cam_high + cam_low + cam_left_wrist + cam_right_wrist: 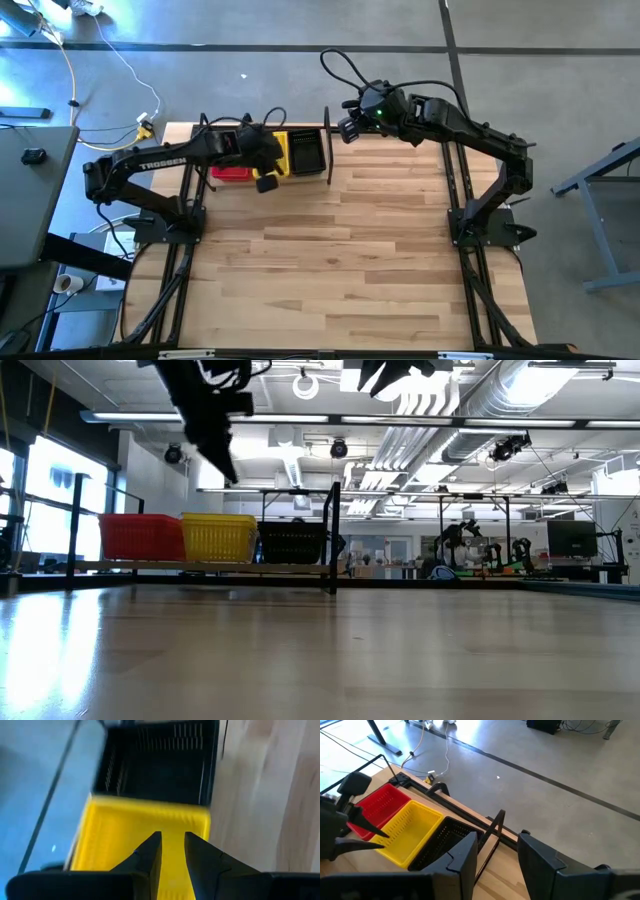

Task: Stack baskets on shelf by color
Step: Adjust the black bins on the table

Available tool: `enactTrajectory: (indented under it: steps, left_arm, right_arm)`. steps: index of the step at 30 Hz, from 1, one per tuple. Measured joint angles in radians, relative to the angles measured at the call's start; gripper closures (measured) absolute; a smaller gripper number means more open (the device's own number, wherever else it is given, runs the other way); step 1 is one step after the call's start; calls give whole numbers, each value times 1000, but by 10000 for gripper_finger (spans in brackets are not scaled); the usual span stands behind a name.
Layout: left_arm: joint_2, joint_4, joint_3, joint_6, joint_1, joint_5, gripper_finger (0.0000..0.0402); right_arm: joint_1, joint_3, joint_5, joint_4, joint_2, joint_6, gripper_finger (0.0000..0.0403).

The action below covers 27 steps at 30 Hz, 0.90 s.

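Three baskets stand side by side on the shelf (200, 567) at the table's far left: red (140, 537), yellow (218, 538) and black (292, 543), each resting on its base. My left gripper (173, 840) hangs above the yellow basket (145, 827), slanting down, its fingers a little apart with nothing between them. In the low view it (225, 465) is well clear of the basket rims. My right gripper (495, 850) is held high beyond the shelf's right end post (495, 827), partly open and holding nothing.
The slatted wooden tabletop (330, 260) stretches bare from the shelf to the near edge. The shelf's black upright post (327, 140) stands beside the black basket (307, 152). Cables lie on the floor (120, 70) beyond the table's far edge.
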Motion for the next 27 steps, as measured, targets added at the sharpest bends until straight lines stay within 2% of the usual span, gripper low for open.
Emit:
enactTrajectory:
  steps: [7, 13, 27]
  left_arm:
    - [8, 246, 12, -1, 0, 37, 328]
    - [60, 372, 12, -3, -1, 101, 328]
    - [235, 457, 12, -58, -6, 116, 328]
  right_arm:
    - [0, 0, -8, 0, 0, -9, 276]
    - [-1, 0, -23, 0, 0, -49, 276]
    - [-37, 0, -35, 0, 0, -176, 276]
